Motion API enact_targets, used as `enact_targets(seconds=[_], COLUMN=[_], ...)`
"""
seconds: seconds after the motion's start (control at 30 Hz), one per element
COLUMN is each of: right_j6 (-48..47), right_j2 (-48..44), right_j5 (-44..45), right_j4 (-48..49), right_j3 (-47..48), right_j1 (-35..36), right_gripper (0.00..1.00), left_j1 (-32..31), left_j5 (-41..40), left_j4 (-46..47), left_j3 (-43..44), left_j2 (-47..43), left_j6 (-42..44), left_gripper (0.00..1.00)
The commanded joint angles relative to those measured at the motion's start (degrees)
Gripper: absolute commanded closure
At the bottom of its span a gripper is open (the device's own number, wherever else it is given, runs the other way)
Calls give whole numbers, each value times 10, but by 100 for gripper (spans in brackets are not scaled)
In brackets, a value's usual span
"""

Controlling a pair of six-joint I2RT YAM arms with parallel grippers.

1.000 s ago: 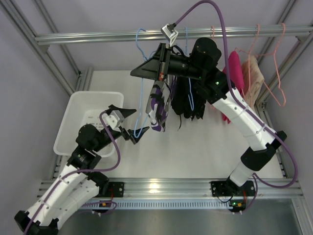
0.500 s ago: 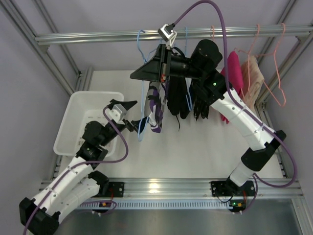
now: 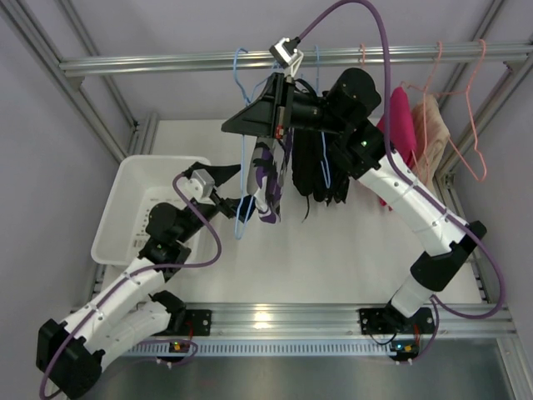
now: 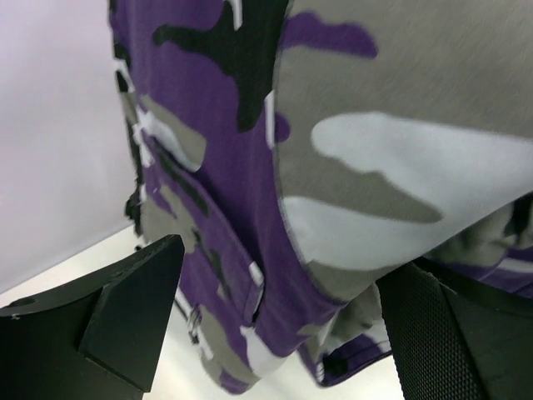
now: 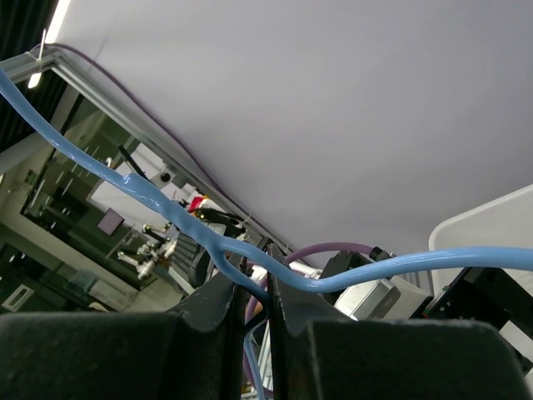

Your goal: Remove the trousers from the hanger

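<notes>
We see the camouflage trousers (image 3: 268, 177) hanging from a blue hanger (image 3: 242, 100) on the overhead rail (image 3: 166, 62), above the counter (image 3: 333, 250). Just beside them, to the right, hang the black trousers (image 3: 316, 171).

The right hand (image 3: 237, 125) is raised level with the hanger's upper part. In the right wrist view, the right hand (image 5: 254, 279) has its two fingers pressed almost together, with the blue hanger (image 5: 150, 196) wire running through the narrow slot between them. It looks pinched, though we cannot be sure the wire is truly gripped.

The left hand (image 3: 233, 193) sits low at the bottom edge of the camouflage trousers. In the left wrist view, the left hand (image 4: 283, 325) is spread wide, one finger on either side of the camouflage trousers (image 4: 333, 167), whose purple, white and black cloth fills the space between them and most of that view.

Further right on the rail hang a pink garment (image 3: 396, 125) and a beige garment (image 3: 429, 133). A white bin (image 3: 133, 179) stands on the counter at the left, behind the left arm.
</notes>
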Motion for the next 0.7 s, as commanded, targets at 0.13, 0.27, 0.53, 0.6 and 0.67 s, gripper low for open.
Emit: enact_targets(seconds=[0.13,0.27,0.53,0.6,0.67], right_j6=[-16,-9,-26,-39,-58], right_j2=[-14,-22,-40,-56,-74], right_j5=[-11,-13,-23,-22,-22], right_j4=[135,141,133,121,113], right_j3=[21,0,-33,-56,-94], right_j1=[8,13,13,3,-6], right_gripper=[100,100,100,100,100], left_j1=[-20,-20,-21,-21,-20], left_j5=[-25,-54,-79,-85,-85], left_j4=[85,84,69,42,19], left_j3=[48,74,104,120,133], left_j2=[23,36,34,22,12], left_j6=[-22,-20,-14,-6,-5], left_gripper=[4,20,89,100,100])
